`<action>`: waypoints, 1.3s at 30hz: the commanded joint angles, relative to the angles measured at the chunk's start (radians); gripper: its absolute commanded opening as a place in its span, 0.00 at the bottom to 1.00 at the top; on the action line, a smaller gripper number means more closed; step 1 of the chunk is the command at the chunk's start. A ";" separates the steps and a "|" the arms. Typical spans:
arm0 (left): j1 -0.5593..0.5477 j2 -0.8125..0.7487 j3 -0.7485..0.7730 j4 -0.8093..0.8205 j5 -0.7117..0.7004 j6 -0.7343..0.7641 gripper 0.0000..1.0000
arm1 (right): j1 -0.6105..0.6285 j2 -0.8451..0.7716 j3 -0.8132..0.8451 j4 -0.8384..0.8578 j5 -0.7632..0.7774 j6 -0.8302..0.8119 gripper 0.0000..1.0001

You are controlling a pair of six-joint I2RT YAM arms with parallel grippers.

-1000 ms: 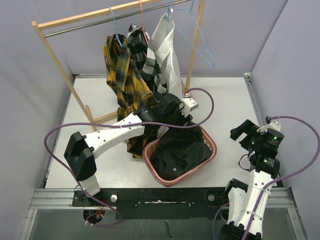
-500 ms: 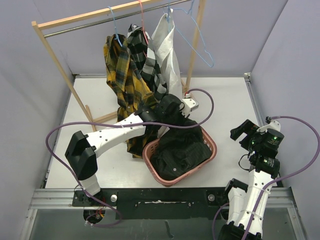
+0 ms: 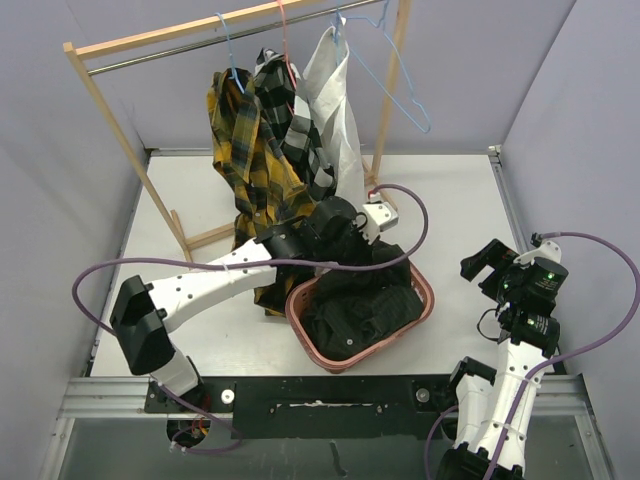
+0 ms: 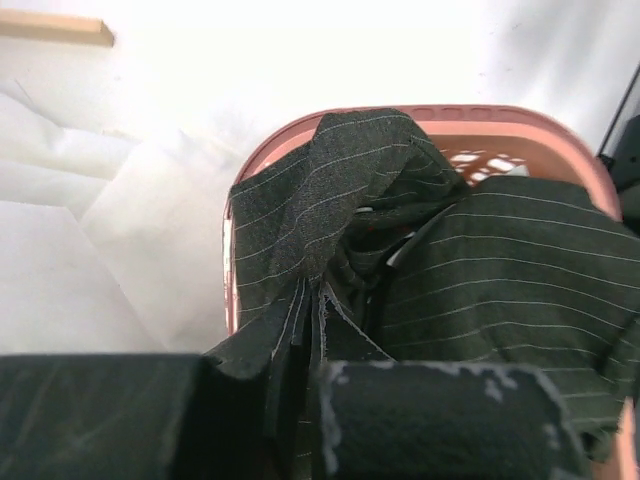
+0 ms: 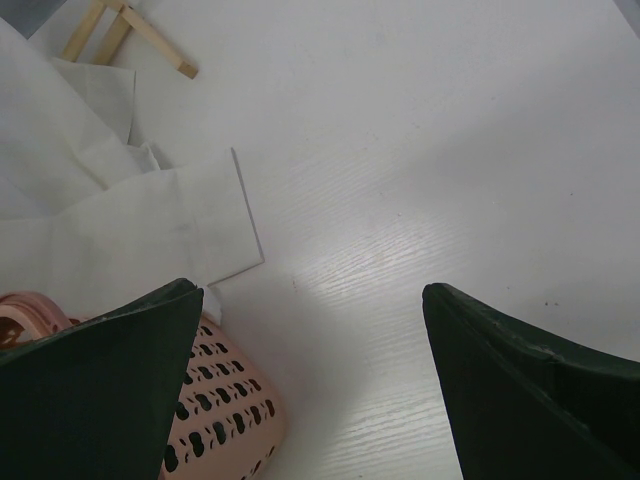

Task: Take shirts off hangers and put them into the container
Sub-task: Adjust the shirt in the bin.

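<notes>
Left gripper (image 4: 312, 388) reaches over the far rim of the pink basket (image 3: 330, 362) and is pressed together on a raised fold of the black shirt (image 4: 500, 270), the faintly striped cloth pinched between its fingers (image 4: 440, 425). The rest of that shirt lies bunched inside the basket, which sits on the table (image 3: 460, 190) near the middle of its near edge. Right gripper (image 5: 310, 290) hangs well apart from it, close to the table's right edge, its jaws spread wide with nothing between them. Along the far edge stands the wooden rack (image 3: 108, 115), and three shirts hang from its rail: the yellow plaid shirt (image 3: 245, 150) on the left, the checked shirt (image 3: 285, 110) in the middle and the white shirt (image 3: 335, 110) on the right, whose lower part trails onto the table just beside the basket. An empty blue hanger (image 3: 422, 124) hangs at the rail's right end.
</notes>
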State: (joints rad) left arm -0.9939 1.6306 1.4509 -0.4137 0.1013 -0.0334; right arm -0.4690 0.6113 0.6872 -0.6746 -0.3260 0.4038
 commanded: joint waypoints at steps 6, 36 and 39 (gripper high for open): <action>-0.100 -0.187 -0.031 0.080 0.032 0.026 0.00 | 0.000 -0.008 0.010 0.032 -0.008 0.003 0.97; -0.101 0.253 -0.150 0.124 0.033 -0.081 0.00 | 0.000 -0.008 0.011 0.032 -0.013 0.003 0.97; -0.091 0.267 -0.128 0.140 0.039 -0.065 0.00 | -0.001 -0.006 0.011 0.033 -0.012 0.003 0.97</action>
State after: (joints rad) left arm -1.1072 1.8629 1.2663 -0.3428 0.1585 -0.1116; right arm -0.4690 0.6106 0.6872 -0.6750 -0.3260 0.4046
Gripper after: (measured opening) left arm 0.010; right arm 0.971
